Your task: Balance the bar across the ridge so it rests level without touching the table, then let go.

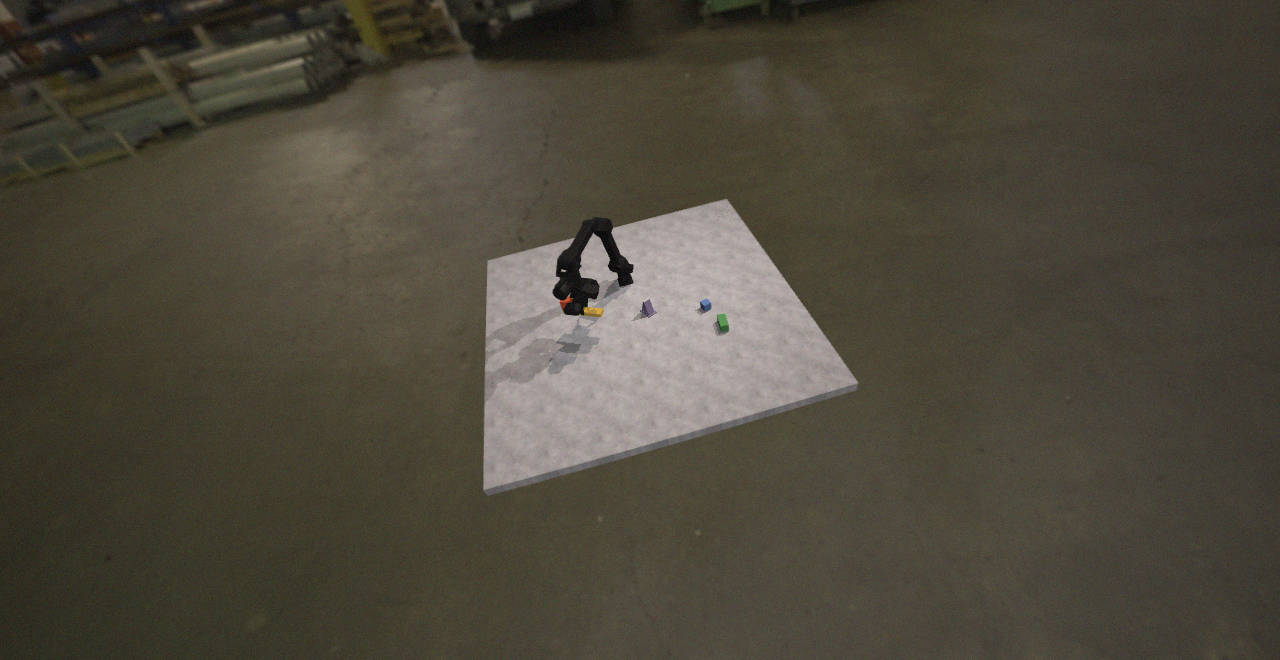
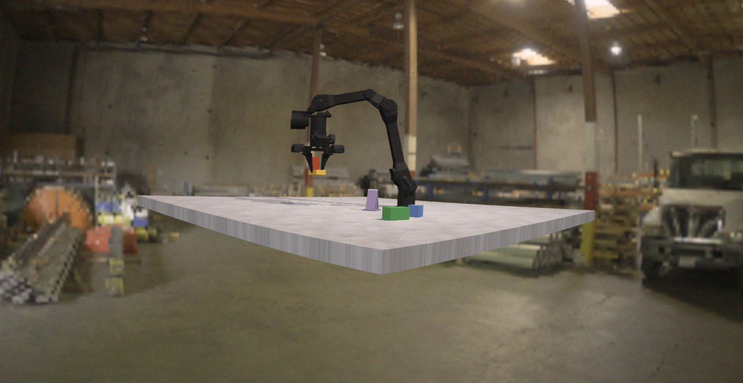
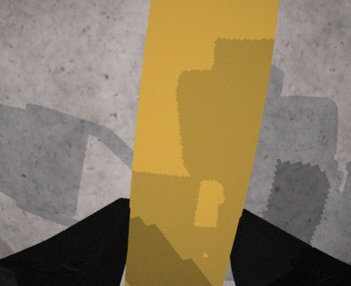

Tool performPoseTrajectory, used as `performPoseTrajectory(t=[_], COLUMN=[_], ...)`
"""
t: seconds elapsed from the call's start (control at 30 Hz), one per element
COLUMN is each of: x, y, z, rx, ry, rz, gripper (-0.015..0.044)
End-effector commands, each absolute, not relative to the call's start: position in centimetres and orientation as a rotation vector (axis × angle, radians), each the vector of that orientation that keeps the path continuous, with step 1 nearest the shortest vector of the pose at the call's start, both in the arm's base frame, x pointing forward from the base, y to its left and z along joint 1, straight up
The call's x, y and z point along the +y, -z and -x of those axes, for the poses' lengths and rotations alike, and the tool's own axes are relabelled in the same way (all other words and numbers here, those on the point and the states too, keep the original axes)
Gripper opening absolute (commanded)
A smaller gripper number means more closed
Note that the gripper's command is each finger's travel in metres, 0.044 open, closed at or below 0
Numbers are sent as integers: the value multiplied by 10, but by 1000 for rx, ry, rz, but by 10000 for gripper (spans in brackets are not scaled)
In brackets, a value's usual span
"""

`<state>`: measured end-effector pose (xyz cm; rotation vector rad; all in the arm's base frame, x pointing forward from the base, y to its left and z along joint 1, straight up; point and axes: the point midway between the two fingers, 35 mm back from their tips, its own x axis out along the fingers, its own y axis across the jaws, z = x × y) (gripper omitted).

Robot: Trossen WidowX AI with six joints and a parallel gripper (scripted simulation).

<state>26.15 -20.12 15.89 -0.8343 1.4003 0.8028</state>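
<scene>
The yellow bar (image 1: 594, 311) (image 2: 319, 172) (image 3: 163, 99) is held in the air above the table, looking about level in the exterior view. My gripper (image 1: 577, 309) (image 2: 317, 169) (image 3: 181, 216) is shut on it, one finger against each long side. A red block (image 1: 565, 303) (image 2: 316, 162) is at the bar's far end, rising above the bar behind the fingers; its contact with the bar is hidden. The purple ridge (image 1: 648, 308) (image 2: 372, 199) stands on the table, narrow edge up, with nothing on it. In the top and exterior views it is right of my gripper, and lower.
A blue block (image 1: 706, 305) (image 2: 415, 210) and a longer green block (image 1: 722, 323) (image 2: 396, 213) lie on the table (image 1: 626, 405) (image 2: 312, 219) to the right of the ridge. The arm's base (image 1: 624, 275) (image 2: 406, 191) stands behind the ridge.
</scene>
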Motion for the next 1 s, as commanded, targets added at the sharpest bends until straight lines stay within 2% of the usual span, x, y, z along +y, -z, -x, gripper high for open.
performPoseTrajectory(t=[0.0, 0.97], x=[-201, -97], y=[-169, -170], z=[-261, -292], rx=[1398, 1445], ry=[-788, -633], rz=[841, 669], gripper=[0, 0])
